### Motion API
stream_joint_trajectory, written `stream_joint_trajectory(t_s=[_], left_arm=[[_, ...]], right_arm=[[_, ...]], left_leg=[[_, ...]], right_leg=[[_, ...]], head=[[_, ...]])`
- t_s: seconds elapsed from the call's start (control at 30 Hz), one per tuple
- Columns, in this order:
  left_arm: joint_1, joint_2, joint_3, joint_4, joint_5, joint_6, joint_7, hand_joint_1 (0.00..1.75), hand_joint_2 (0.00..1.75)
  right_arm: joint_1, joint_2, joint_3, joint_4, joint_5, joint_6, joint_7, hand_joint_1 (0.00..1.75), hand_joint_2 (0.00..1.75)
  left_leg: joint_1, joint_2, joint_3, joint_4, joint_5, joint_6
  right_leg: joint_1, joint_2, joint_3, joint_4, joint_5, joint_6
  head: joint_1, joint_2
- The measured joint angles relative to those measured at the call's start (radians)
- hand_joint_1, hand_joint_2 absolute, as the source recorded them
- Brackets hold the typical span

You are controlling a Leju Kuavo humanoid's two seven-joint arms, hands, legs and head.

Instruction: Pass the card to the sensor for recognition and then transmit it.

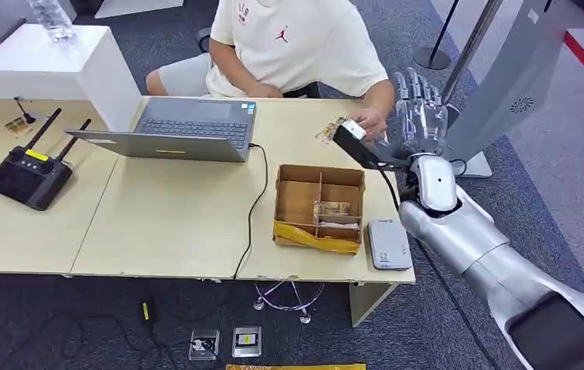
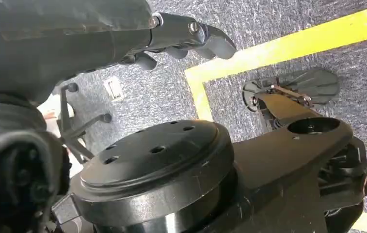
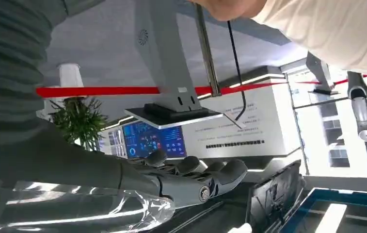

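On the table, the box sits right of the laptop, the sensor just right of the box, the remote controller far left.

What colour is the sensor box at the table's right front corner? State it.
The sensor box is light grey, best seen in the head view.

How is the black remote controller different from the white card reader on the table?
The controller is black, while the reader is white. The controller has two antennas sticking up; the reader is flat and plain. The controller sits at the table's left end, and the reader lies at the right front corner beside the box. Both rest on the table, untouched.
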Motion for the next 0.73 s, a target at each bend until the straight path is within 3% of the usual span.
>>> stream_joint_trajectory(t_s=[0.3,0.43,0.53,0.67,0.73], left_arm=[[0.0,0.0,0.0,0.0,0.0,0.0,0.0,0.0,0.0],[0.003,0.0,0.0,0.0,0.01,0.0,-0.011,0.0,0.0],[0.011,-0.002,0.001,0.0,0.031,0.0,-0.028,0.0,0.0],[0.037,-0.005,0.006,0.0,0.077,0.0,-0.052,0.0,0.0],[0.049,-0.005,0.007,0.0,0.094,0.0,-0.057,0.0,0.0]], right_arm=[[0.0,-0.009,0.01,-0.017,0.01,-0.005,0.008,0.0,1.75],[0.009,-0.032,0.008,-0.048,0.105,-0.075,0.056,0.0,1.75],[0.06,-0.088,-0.024,-0.129,0.214,-0.131,0.129,0.0,1.75],[0.209,-0.221,-0.154,-0.323,0.317,-0.209,0.246,0.0,1.75],[0.256,-0.261,-0.219,-0.376,0.327,-0.219,0.257,0.0,1.75]], left_leg=[[0.0,0.0,0.0,0.0,0.0,0.0],[0.0,0.0,0.001,0.0,0.0,0.0],[0.0,0.0,0.003,0.001,0.0,0.0],[0.0,-0.001,0.003,0.001,-0.003,0.0],[0.0,0.006,0.006,0.001,-0.006,0.0]], right_leg=[[0.0,0.0,0.0,0.0,0.0,0.0],[0.0,0.0,0.0,0.0,0.0,0.0],[0.0,0.0,0.001,-0.002,0.0,0.0],[0.0,-0.001,0.003,-0.004,-0.001,0.0],[0.0,0.006,0.003,-0.004,-0.001,0.0]], head=[[0.0,0.0],[0.0,0.0],[0.0,0.0],[0.0,0.0],[-0.001,0.0]])
